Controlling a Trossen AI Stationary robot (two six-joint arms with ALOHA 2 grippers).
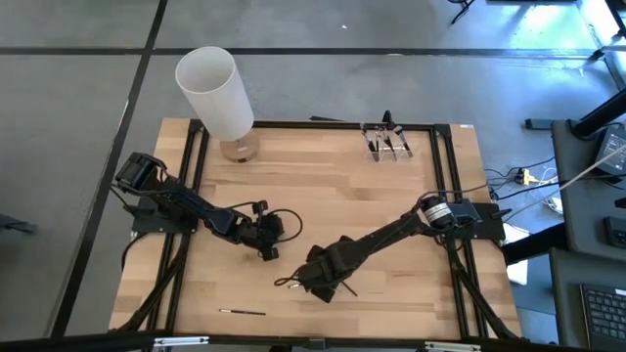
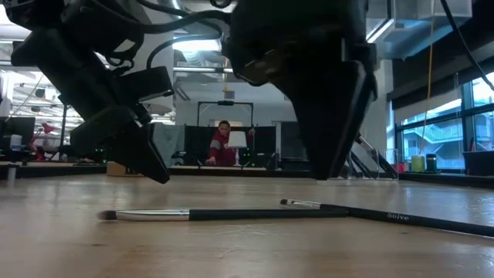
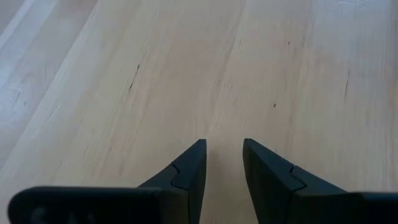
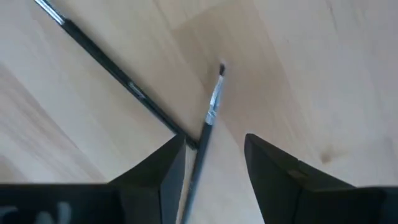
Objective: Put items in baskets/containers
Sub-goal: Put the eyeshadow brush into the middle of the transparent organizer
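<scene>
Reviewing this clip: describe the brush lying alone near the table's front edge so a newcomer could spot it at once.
Start from the tall white cylinder at the table's far left corner and come straight across to the near edge. There a thin black brush lies flat on bare wood, in front of the left tool. Unlike the brushes under the right tool, it lies alone with no arm over it.

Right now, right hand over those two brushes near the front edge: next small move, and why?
Probably lower the right hand towards the brush lying below its open fingers. A second brush crosses beside it, so a slight recentring first may avoid catching both.
</scene>
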